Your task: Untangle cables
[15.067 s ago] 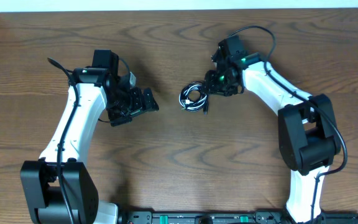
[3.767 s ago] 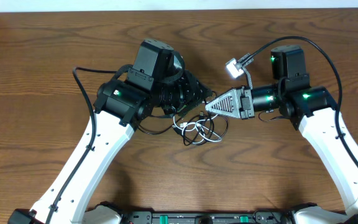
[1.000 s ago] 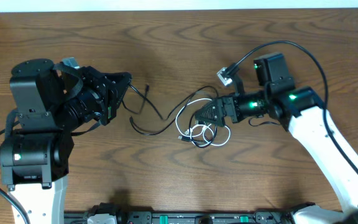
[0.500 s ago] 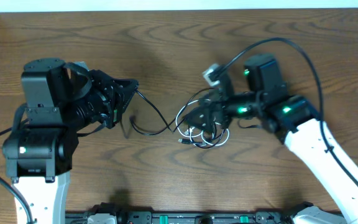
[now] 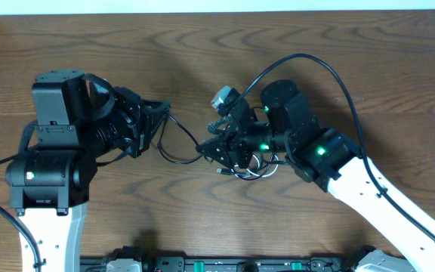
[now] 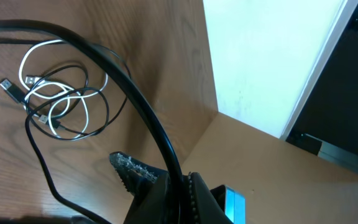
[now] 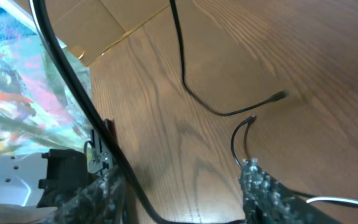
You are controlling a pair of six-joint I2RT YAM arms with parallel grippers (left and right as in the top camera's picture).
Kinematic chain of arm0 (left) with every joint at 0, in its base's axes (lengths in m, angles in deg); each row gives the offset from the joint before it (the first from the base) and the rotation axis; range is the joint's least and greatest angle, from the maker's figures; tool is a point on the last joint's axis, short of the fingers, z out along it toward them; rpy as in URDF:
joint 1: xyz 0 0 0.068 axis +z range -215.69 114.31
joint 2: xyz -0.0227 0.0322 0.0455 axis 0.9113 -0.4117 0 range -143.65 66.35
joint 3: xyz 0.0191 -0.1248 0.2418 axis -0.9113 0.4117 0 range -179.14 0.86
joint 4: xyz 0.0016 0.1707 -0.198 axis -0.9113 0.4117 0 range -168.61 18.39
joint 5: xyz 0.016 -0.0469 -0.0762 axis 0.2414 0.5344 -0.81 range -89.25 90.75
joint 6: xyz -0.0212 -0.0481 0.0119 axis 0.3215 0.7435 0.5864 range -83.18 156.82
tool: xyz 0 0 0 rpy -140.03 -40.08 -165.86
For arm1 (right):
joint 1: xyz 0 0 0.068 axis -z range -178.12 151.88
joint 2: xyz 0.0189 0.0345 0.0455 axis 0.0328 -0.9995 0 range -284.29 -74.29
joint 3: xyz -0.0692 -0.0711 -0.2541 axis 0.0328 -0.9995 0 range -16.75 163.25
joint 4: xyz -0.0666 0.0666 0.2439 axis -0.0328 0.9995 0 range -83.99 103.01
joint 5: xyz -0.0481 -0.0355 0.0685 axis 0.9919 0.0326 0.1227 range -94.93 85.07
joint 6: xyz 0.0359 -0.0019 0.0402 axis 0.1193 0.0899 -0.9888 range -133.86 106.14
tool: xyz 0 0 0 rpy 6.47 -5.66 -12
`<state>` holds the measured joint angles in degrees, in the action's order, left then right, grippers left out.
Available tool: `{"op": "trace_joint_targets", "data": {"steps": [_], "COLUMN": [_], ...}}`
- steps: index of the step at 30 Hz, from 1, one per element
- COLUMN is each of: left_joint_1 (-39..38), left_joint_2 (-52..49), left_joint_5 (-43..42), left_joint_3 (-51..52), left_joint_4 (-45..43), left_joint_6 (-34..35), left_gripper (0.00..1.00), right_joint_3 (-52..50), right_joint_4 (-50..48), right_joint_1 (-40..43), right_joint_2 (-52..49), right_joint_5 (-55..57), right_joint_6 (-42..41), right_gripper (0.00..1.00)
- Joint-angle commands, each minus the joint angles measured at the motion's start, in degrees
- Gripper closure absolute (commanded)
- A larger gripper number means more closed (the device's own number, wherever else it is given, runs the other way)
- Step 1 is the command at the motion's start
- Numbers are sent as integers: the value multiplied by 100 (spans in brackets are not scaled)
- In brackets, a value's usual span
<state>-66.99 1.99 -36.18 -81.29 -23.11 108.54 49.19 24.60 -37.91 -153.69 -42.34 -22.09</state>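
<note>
The cables [image 5: 251, 165] lie as a loose tangle of thin black and white loops on the wooden table [image 5: 202, 45]. My left gripper [image 5: 161, 112] is shut on one black cable [image 5: 174, 159], which stretches from it towards the tangle. In the left wrist view that cable rises from the left gripper [image 6: 179, 182], with the tangle [image 6: 61, 99] beyond it. My right gripper [image 5: 208, 147] hovers at the tangle's left edge. In the right wrist view the right gripper [image 7: 182, 173] has its jaws apart. A thin black cable [image 7: 73, 81] comes down to the right finger. Loose black plug ends [image 7: 281, 95] lie ahead.
The right arm's thick black cable [image 5: 331, 72] arcs above its wrist. A white wall and a brown cardboard panel [image 6: 278, 168] border the table's far side. Cardboard [image 7: 104, 25] also shows beyond the table edge in the right wrist view.
My right gripper has swung left across the tangle towards the left gripper, and its jaws have opened wider. The left gripper has shut and risen.
</note>
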Motion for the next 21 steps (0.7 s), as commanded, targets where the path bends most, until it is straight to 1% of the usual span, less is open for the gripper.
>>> {"op": "trace_joint_targets", "data": {"steps": [1, 3, 7, 11, 13, 17, 21], "left_joint_1": [-13, -13, -13, -15, -13, -13, -13], "left_joint_2": [4, 4, 7, 7, 4, 4, 4], "left_joint_5": [55, 55, 50, 50, 52, 55, 55], "left_joint_3": [-13, -11, -9, -9, -9, -9, -9], "left_joint_4": [111, 140, 149, 157, 199, 232, 234], "left_joint_6": [-122, -212, -232, -271, -271, -295, -315], "left_gripper": [93, 92, 93, 93, 92, 93, 93], "right_joint_3": [39, 39, 37, 37, 37, 37, 39], "right_joint_4": [-94, -175, -356, -472, -474, -476, -496], "right_joint_1": [-125, -184, -295, -361, -361, -361, -363], "right_joint_2": [-48, -48, -50, -66, -76, -76, -76], "right_joint_5": [105, 105, 107, 109, 109, 107, 103], "right_joint_6": [59, 59, 59, 59, 59, -2, -186], "right_gripper": [52, 55, 52, 55, 59, 72, 91]}}
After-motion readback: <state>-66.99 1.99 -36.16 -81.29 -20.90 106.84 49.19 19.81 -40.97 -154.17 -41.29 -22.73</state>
